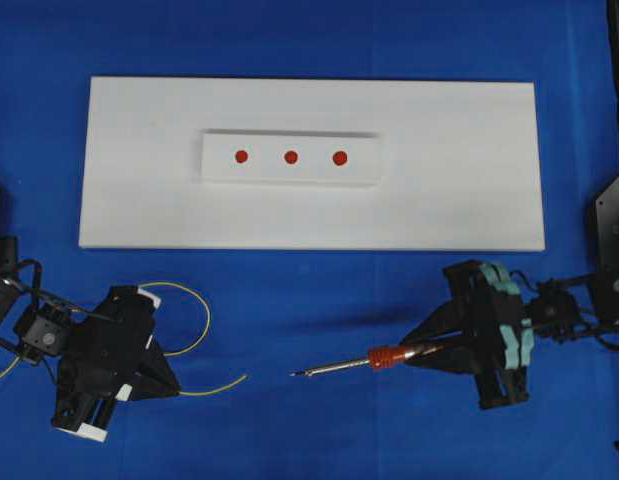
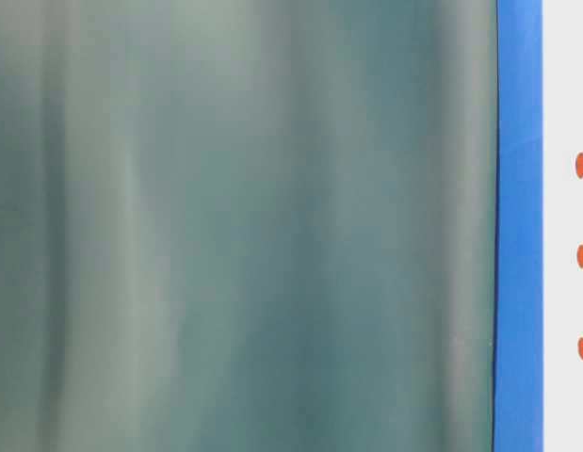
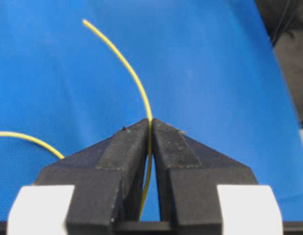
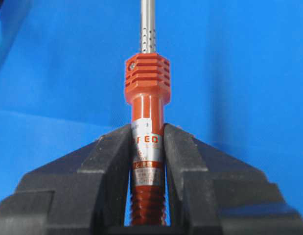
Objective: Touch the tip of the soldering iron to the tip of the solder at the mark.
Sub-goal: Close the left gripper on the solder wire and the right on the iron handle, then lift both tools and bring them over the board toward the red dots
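In the overhead view the soldering iron (image 1: 384, 357) lies low over the blue mat at the front right, its thin shaft pointing left to a dark tip. My right gripper (image 1: 421, 352) is shut on its red-orange body (image 4: 147, 83), jaws pressed on both sides of the labelled part (image 4: 148, 129). At the front left my left gripper (image 1: 175, 388) is shut on the solder (image 1: 214, 386), a thin yellow wire pinched between the jaw tips (image 3: 151, 122). Its free end (image 3: 127, 63) curves ahead. Three red marks (image 1: 290, 156) sit on a small white block; both tips are far from them.
The small block rests on a large white board (image 1: 139, 200) across the back of the blue mat (image 1: 319, 300). A loop of solder (image 1: 201, 310) lies beside the left gripper. A blurred grey-green surface (image 2: 244, 226) fills most of the table-level view, leaving the red marks (image 2: 581, 256) at its right edge.
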Robot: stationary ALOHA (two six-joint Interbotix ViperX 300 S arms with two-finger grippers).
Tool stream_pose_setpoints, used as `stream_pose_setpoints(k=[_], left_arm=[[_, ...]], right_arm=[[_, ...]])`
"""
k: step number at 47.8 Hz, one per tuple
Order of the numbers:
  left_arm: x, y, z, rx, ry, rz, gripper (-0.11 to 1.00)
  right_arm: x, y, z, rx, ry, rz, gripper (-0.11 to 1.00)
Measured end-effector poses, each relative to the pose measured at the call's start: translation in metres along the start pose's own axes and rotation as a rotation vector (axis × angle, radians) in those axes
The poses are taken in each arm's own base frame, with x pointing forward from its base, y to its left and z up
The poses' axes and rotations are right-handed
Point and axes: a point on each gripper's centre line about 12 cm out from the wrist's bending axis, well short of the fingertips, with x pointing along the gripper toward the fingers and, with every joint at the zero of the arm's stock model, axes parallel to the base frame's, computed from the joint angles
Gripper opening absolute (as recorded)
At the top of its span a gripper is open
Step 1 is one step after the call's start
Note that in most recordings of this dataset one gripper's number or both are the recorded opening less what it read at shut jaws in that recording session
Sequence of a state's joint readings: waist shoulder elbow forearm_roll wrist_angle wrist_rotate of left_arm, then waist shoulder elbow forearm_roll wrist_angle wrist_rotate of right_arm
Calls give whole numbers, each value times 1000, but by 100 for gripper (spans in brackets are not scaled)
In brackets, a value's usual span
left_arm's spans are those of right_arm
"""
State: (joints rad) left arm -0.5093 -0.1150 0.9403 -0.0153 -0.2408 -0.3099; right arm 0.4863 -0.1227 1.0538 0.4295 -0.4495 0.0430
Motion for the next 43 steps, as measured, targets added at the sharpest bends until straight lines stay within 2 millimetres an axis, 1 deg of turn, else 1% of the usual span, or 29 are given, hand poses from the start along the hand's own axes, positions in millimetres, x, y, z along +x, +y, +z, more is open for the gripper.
stream_pose_setpoints(k=[6,12,16,23,27,39,43], left_arm=[[-13,-1,26,-15,30,27,2],[-24,2,43,-35,60,58,2],[-25,9,46,-58,82,86,2],[-27,27,49,-91,93,134,2],[-29,39,52,-106,90,164,2],[-43,95,59,-209,84,306,2],[-47,108,59,-223,80,338,2]], right_arm=[[-17,1,25,23,54,18,6],[-32,-1,46,34,97,30,6],[-37,-7,52,45,118,18,6],[-37,-20,54,63,161,-20,6],[-38,-31,57,72,176,-51,6],[-44,-75,61,133,225,-173,6],[-47,-89,62,144,238,-212,6]])
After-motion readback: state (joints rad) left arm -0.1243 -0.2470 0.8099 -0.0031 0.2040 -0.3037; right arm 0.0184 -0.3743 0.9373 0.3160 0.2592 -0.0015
